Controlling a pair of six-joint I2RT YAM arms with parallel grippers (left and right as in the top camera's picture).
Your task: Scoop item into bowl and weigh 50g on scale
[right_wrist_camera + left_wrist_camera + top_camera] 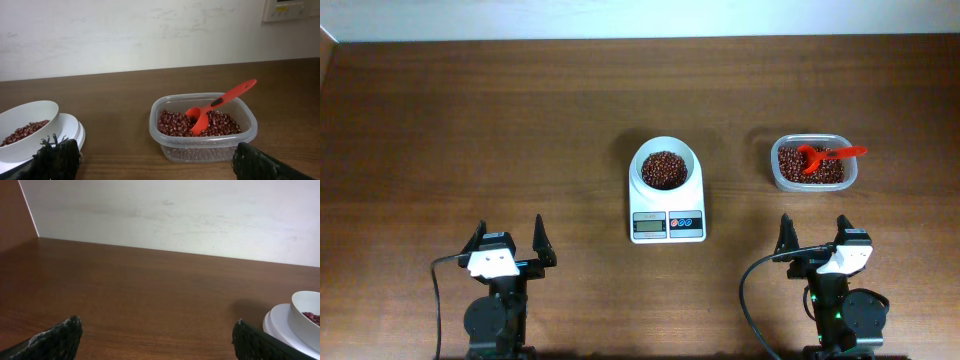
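Beans (664,169): piled in white bowl (665,147) on scale (667,215); display (648,225) unreadable.
Red scoop (825,155): lying in bean container (810,186), far right.
Left gripper (510,235), right gripper (814,228): spread wide, empty.
Progress: scooping looks finished.

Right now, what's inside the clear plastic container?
Red-brown beans fill the clear plastic container partway. A red scoop rests in them, with its handle leaning over the rim. The beans cover the container's floor and the scoop's front edge, so neither can be seen.

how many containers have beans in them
2: the white bowl on the scale in the middle, and the clear plastic tub to its right, with the red scoop in it. None seem hidden.
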